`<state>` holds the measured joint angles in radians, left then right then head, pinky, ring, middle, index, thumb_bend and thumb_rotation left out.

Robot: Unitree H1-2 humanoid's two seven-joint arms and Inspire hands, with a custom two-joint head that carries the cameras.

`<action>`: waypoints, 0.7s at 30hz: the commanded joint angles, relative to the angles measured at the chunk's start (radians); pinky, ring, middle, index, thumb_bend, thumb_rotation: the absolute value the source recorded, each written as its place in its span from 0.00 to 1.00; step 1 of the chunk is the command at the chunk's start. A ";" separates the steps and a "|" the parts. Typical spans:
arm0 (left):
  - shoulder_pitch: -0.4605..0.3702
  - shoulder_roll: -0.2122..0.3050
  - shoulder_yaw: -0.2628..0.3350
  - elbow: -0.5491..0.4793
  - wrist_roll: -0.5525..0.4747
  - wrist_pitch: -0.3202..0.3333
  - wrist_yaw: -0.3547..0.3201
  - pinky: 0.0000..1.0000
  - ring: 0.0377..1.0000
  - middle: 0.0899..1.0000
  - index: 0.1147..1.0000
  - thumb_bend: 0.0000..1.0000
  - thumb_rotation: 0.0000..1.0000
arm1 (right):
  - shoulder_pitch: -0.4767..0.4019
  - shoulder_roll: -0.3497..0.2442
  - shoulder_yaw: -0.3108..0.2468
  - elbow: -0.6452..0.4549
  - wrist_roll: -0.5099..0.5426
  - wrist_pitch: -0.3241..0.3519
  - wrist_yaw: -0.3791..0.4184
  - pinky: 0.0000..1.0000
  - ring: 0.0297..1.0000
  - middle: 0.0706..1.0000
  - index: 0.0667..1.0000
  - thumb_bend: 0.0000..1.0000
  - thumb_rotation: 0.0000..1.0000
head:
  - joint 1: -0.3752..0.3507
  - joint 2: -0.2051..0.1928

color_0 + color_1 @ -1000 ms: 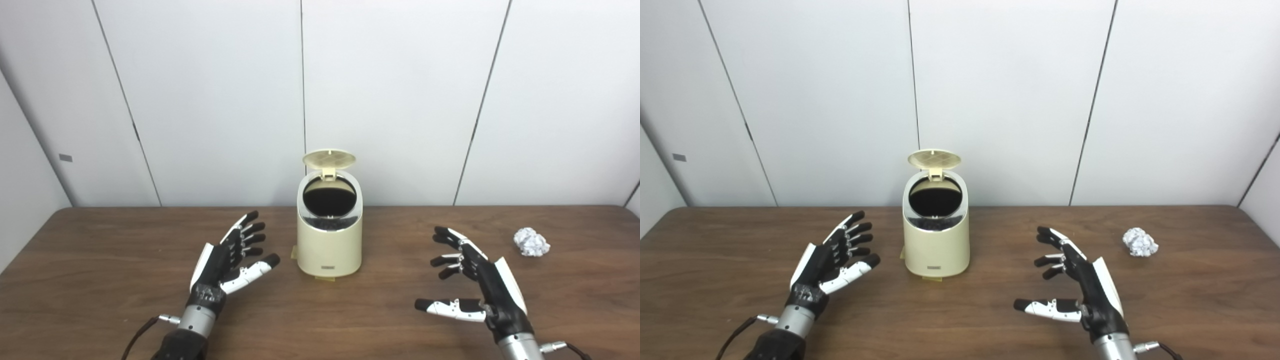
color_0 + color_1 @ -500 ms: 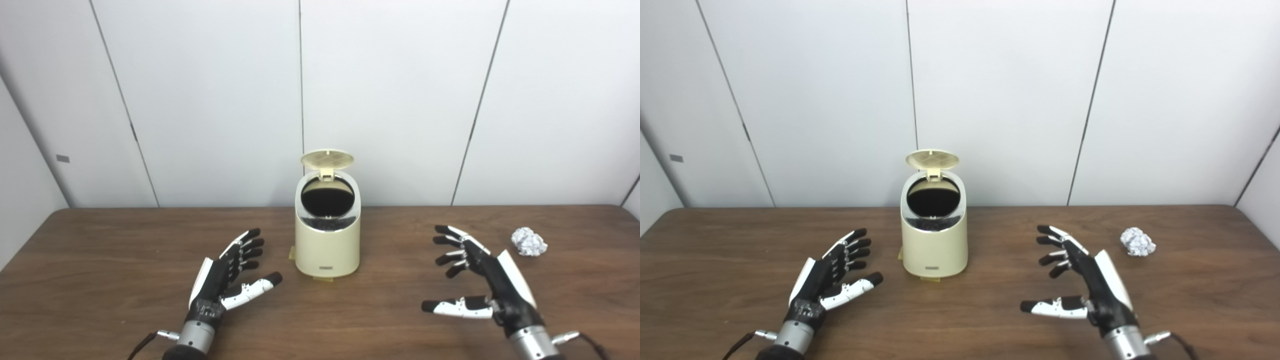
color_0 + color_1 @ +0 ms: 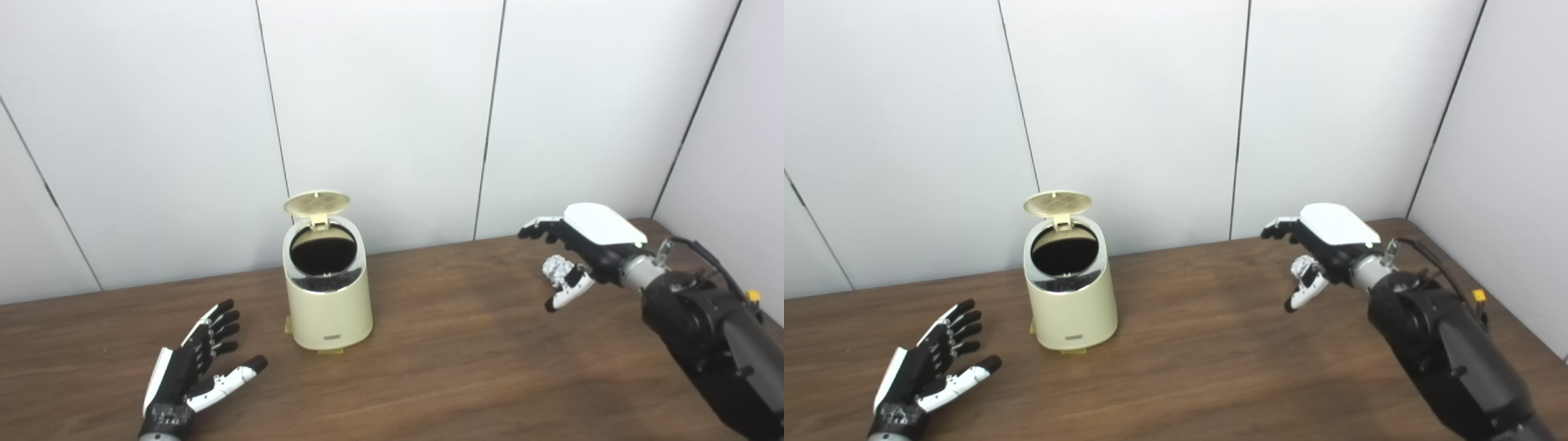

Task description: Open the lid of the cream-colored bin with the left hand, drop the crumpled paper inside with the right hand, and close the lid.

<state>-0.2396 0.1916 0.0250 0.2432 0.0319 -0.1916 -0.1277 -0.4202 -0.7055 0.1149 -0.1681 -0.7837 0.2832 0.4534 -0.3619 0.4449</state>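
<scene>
Swinging rightward, the head cameras are now showing the whole scene shifted left and slightly tilted compared with half a second ago, so the bin's new place in the picture is a camera change. The right hand [image 3: 579, 248] itself is moving: it has left its low hover over the middle of the bench [image 3: 465, 361] and is now reaching out to the far right, raised, white back plate facing up. Its fingers are curling loosely over the crumpled paper [image 3: 556, 267], with the white thumb hanging just below and in front of it; the hand is spread and is not clamping the ball, and whether any finger is touching it cannot be told. The paper is lying on the dark, wood-grained bench near the right-hand wall, a small, silvery-white, creased wad.

The left hand [image 3: 193, 370] is sitting lower in the picture than before, hovering palm-inward above the bench surface with fingers fanned apart, holding nothing, well apart from the bin.

The cream-colored bin [image 3: 329, 303] is standing upright, a smooth, rounded, tapering plastic tub with a shiny metallic rim around a dark round mouth. Its lid [image 3: 316, 203], a ribbed disc on a rear hinge, is standing open.
</scene>
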 commanded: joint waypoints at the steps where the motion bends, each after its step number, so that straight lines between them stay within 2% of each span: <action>1: -0.029 0.017 0.007 0.016 -0.021 -0.049 -0.005 0.82 0.85 0.87 0.93 0.84 0.27 | -0.082 -0.047 -0.008 -0.017 -0.047 0.015 0.011 0.58 0.73 0.77 0.75 0.86 0.07 | -0.017 -0.003; 5: -0.036 0.027 0.010 0.037 -0.031 -0.064 -0.017 0.83 0.86 0.87 0.93 0.84 0.26 | -0.139 -0.073 0.009 0.021 -0.105 0.042 0.064 0.54 0.70 0.76 0.76 0.84 0.05 | -0.030 -0.004; 9: -0.037 0.032 0.008 0.033 -0.031 -0.051 -0.019 0.83 0.86 0.87 0.94 0.81 0.26 | -0.180 -0.083 0.024 0.067 -0.145 0.053 0.095 0.53 0.70 0.78 0.78 0.82 0.08 | -0.037 -0.005; 16: -0.045 0.034 0.009 0.046 -0.024 -0.066 -0.021 0.84 0.87 0.88 0.94 0.79 0.24 | -0.249 -0.086 0.065 0.206 -0.164 0.045 0.124 0.55 0.73 0.82 0.80 0.81 0.11 | -0.037 -0.004; 21: -0.050 0.033 0.019 0.052 -0.047 -0.069 -0.028 0.81 0.87 0.87 0.94 0.76 0.22 | -0.289 -0.062 0.101 0.364 -0.152 0.005 0.071 0.58 0.76 0.83 0.81 0.85 0.11 | -0.036 -0.007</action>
<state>-0.2631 0.2121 0.0366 0.2873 -0.0023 -0.2208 -0.1562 -0.6511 -0.7459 0.2245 0.1933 -0.9316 0.3034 0.5693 -0.3973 0.4387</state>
